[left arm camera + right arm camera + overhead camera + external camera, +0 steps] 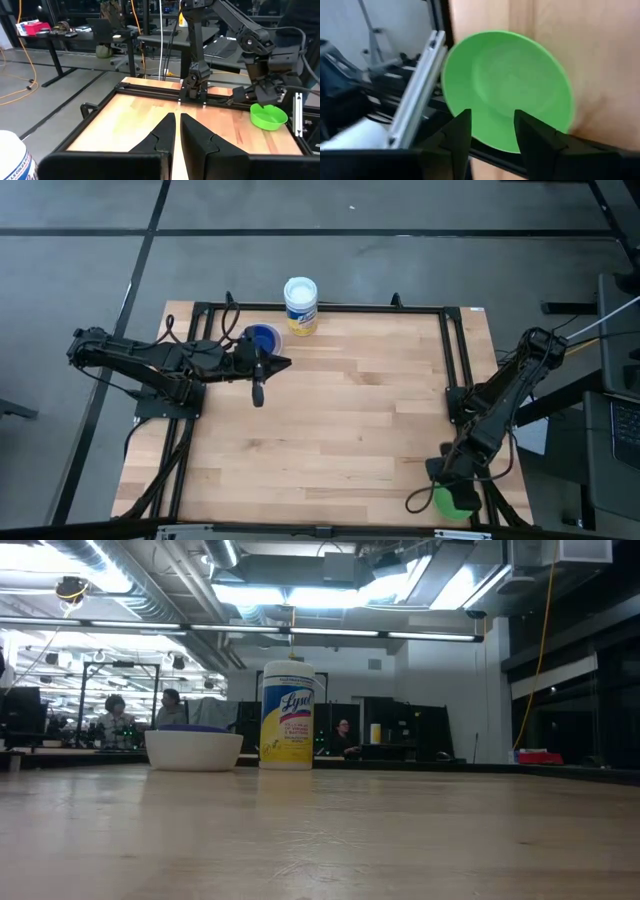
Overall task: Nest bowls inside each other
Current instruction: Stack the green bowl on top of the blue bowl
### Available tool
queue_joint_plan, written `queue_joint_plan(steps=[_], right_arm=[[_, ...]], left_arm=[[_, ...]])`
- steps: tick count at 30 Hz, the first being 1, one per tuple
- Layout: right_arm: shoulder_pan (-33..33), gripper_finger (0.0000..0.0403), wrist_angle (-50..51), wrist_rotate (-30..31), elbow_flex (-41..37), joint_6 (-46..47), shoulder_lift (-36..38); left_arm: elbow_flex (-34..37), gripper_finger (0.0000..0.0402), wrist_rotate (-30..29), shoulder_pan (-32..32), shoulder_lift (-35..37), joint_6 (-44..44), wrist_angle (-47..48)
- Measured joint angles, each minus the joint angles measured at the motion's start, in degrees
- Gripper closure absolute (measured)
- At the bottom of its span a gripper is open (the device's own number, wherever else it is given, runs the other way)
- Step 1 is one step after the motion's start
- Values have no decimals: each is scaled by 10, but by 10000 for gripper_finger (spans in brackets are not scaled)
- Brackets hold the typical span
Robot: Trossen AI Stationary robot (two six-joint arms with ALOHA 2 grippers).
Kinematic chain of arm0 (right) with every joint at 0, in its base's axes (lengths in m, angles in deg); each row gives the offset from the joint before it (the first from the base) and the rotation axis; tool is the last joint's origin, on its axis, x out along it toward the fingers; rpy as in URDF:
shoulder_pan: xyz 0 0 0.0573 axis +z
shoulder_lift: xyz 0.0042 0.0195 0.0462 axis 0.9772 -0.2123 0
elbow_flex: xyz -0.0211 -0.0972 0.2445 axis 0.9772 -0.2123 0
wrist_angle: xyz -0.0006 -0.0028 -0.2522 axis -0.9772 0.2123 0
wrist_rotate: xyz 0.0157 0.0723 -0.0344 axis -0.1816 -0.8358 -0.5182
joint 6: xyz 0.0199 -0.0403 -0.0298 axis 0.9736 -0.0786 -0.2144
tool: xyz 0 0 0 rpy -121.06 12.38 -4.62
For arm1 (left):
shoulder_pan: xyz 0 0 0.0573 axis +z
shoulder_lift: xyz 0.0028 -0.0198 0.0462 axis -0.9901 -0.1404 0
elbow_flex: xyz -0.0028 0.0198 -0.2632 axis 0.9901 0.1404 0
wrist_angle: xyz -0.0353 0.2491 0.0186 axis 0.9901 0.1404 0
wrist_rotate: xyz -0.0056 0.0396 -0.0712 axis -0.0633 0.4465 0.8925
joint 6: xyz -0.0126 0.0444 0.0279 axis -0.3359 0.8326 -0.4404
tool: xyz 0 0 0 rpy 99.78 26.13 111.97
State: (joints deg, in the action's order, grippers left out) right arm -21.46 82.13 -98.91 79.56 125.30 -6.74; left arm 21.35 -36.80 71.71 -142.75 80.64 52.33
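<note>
A green bowl [507, 90] sits upright at the table's near right corner [452, 502], beside the frame rail. My right gripper [492, 132] hangs over it, slanting down and open, with its two fingers over the bowl; the left wrist view also shows it over the bowl [268, 116]. At the far left, a dark blue bowl [262, 337] rests nested in a white bowl [193, 748]. My left gripper [283, 363] is held level in the air just beside that stack, shut [177, 125] and empty. My right gripper stands with its fingers [457, 132] over the green bowl, coming slanting from above. I cannot tell whether they touch it. The bowl rests on the table.
A tall white wipes container [300, 305] with a blue-and-yellow label [287, 715] stands at the far edge, right of the bowl stack. A black metal frame [450, 350] borders the table; its rail [415, 95] runs close beside the green bowl. People sit in the room beyond.
</note>
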Motion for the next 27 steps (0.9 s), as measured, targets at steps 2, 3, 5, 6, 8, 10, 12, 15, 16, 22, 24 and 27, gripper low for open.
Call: queue_joint_plan(steps=[2, 3, 5, 6, 8, 10, 12, 15, 16, 22, 24, 27], right_arm=[[-3, 252, 15, 4, 0, -33, 0], [-4, 252, 20, 6, 0, -49, 0], [-4, 250, 30, 17, 0, -76, 0], [-4, 248, 38, 24, 0, -87, 0], [-6, 244, 50, 40, 0, -105, 0], [-11, 239, 60, 55, 0, -121, 0], [-17, 234, 66, 69, 0, -134, 0], [-25, 228, 63, 86, -6, -134, 0], [-27, 227, 57, 85, -13, -132, 0], [-27, 229, -36, 63, -68, -81, 0], [-27, 234, -53, 61, -79, -67, 0], [-27, 247, -62, 69, -89, -63, 0]], left_arm=[[0, 380, 0, 0, 0, -3, 0], [0, 380, 0, 0, 0, -5, 0], [0, 378, 0, 0, 0, -9, 0], [0, 377, 0, 0, 0, -10, 0], [0, 378, 0, 0, 0, -11, 0], [0, 380, -1, 0, 0, -14, 0], [0, 381, -1, 0, 0, -15, 0], [0, 381, -1, 0, 0, -19, 0], [0, 382, -2, 0, 0, -20, 0], [0, 382, -6, 0, 0, -24, 0], [0, 382, -6, 0, 0, -26, 0], [0, 382, -7, 0, 0, -27, 0]])
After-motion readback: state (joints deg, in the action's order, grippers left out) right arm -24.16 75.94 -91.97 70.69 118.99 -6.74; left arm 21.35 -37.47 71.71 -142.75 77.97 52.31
